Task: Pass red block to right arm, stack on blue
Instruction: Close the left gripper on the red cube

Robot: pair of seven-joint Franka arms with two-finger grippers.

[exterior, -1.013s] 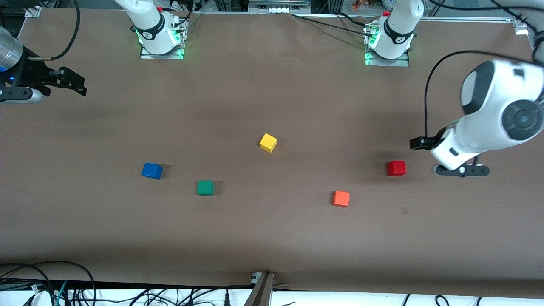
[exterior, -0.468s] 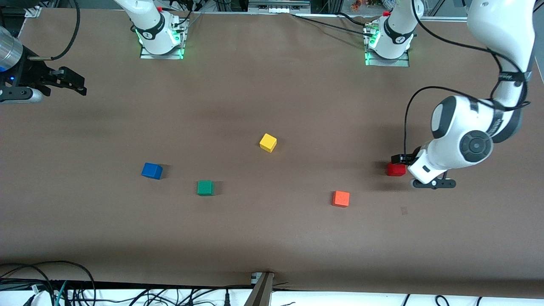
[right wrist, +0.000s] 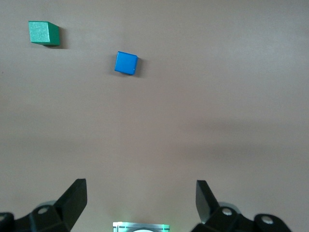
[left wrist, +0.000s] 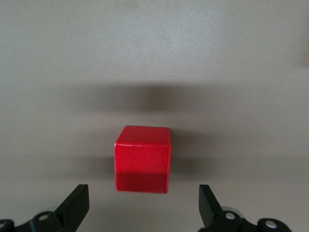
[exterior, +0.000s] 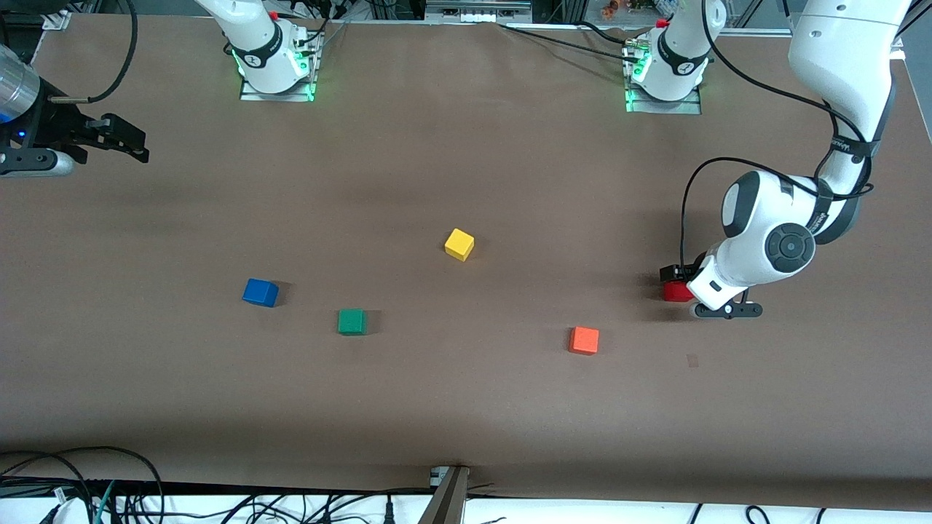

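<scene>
Bare tabletop [exterior: 466,145] surrounds the red block [left wrist: 142,158] (orange cube [exterior: 584,340] nearest); the spread left tool [left wrist: 142,205] seemingly flanks it untouched.

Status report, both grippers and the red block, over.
Left gripper open, low over the red block, not gripping. Right gripper open, waiting at its end of the table. Blue cube alone, uncovered. Nothing in the way.

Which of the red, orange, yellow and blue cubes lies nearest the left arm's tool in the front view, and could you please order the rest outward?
Measured from the left tool:
1. Red cube, on the table right under the open tool.
2. Orange cube, nearer the front camera.
3. Yellow cube, mid-table.
4. Blue cube, toward the right arm's end.
</scene>
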